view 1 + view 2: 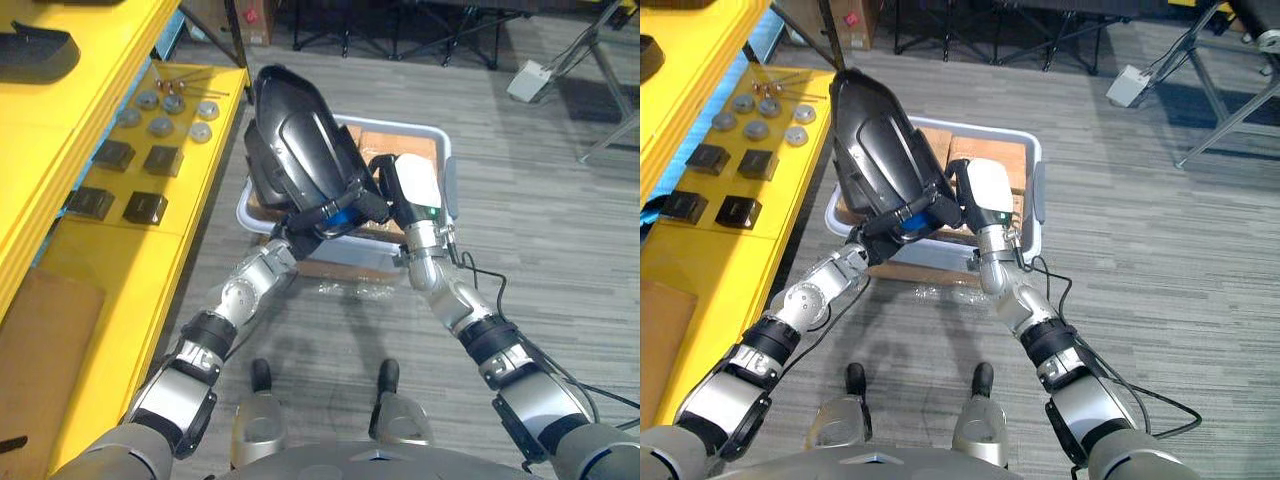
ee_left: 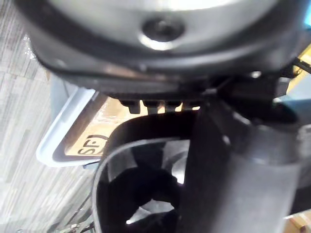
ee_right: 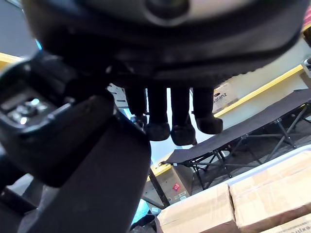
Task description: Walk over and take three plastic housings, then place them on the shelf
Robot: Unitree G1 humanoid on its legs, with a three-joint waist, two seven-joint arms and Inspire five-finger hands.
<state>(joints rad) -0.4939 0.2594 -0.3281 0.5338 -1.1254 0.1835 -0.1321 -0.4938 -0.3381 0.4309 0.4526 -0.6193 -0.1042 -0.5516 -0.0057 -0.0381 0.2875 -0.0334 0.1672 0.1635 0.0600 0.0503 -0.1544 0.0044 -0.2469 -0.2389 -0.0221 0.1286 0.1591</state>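
Observation:
A large black plastic housing (image 1: 295, 150) stands tilted in the air above a pale bin (image 1: 445, 165). Only my right hand holds its lower end. My left hand (image 1: 335, 218) comes up from below, with its fingers spread open at the housing's bottom edge; the left wrist view shows the housing's curved rim (image 2: 146, 141) close against the hand. My right hand (image 1: 408, 185), with a white cover on it, grips the housing's lower right corner. In the right wrist view its fingers (image 3: 170, 116) hang half curled past the dark housing (image 3: 97, 189), with the thumb on the near side.
The bin holds cardboard boxes (image 1: 985, 155) and stands on the grey floor in front of me. A yellow shelf (image 1: 130, 250) runs along the left, carrying several metal discs (image 1: 160, 125) and black blocks (image 1: 145, 207). Another black housing (image 1: 35, 50) lies on its upper level. Folding frames stand at the back.

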